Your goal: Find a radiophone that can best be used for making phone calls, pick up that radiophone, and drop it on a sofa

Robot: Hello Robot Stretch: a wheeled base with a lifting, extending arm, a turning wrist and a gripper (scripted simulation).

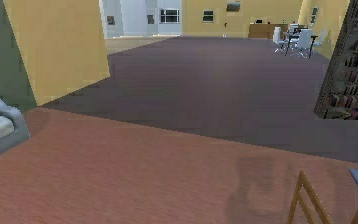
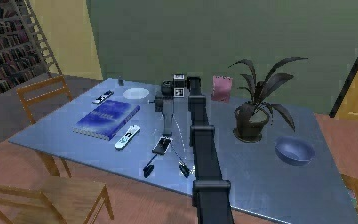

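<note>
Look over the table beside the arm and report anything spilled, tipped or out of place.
Nothing stands out. On the table, the potted plant and pink cup stand upright, the blue book lies flat, the blue bowl sits right way up, and nothing looks spilled.

Wooden chair point(image 1: 312, 200) and bookshelf point(image 1: 349, 70), both cut off at edges.

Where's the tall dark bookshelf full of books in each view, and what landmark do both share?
Forward view: the tall dark bookshelf full of books stands at the right edge, mid-height.
Arm side view: the bookshelf is in the top left corner.
Shared landmark: the light wooden chair at the forward view's bottom right is probably the arm side view's bottom-left one.
</note>
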